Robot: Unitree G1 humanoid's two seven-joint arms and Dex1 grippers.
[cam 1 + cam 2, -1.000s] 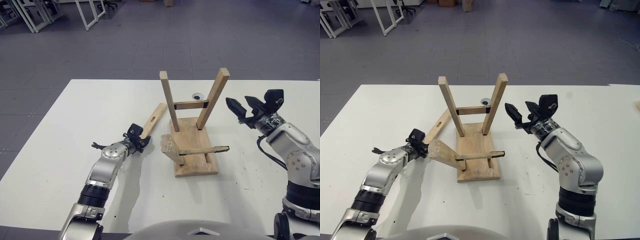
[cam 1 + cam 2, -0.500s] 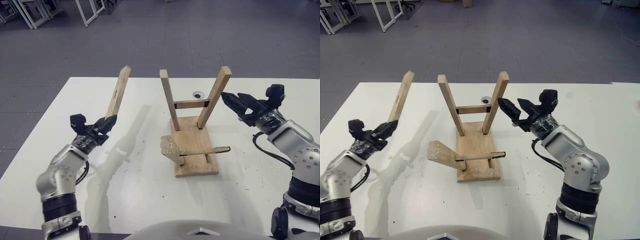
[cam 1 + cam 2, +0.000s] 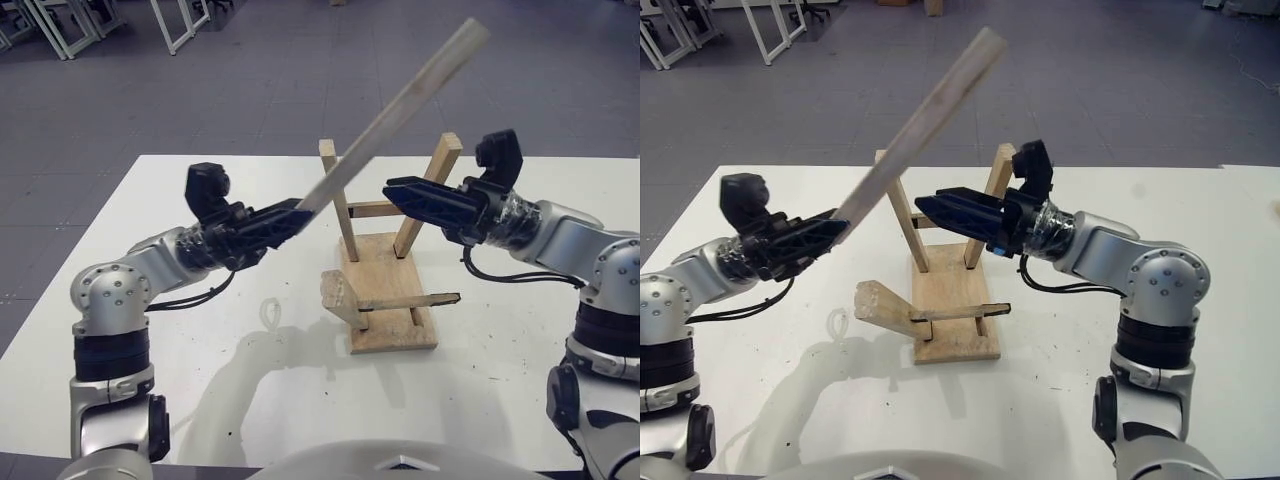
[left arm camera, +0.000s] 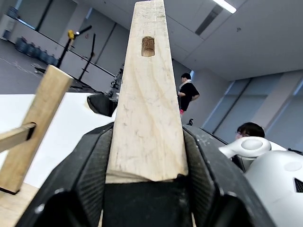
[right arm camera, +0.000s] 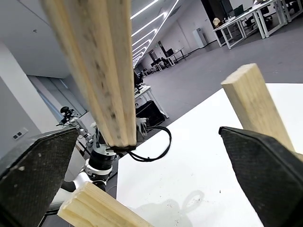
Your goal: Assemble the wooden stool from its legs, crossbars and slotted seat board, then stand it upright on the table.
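At the left, the left end effector (image 3: 285, 218) is seen raised above the white desk (image 3: 500, 390), its black fingers (image 4: 94, 165) pinching the lower end of a loose pale wooden stool leg (image 3: 400, 95). This leg is held slanted upward to the right, so that its free end is carried high over the part-built stool. In the middle of the desk the flat wooden seat board (image 3: 390, 325) is laid flat, with two upright wooden legs (image 3: 347, 232) standing on its far end, joined by a short wooden crossbar (image 3: 372, 209). A third, tilted wooden leg (image 3: 340, 295) is found at the board's near left edge, with a thin wooden crossbar (image 3: 410, 300) attached. At the right, the right end effector (image 3: 400, 195) is held above the desk beside the right upright leg, its fingers spread wide with nothing gripped.
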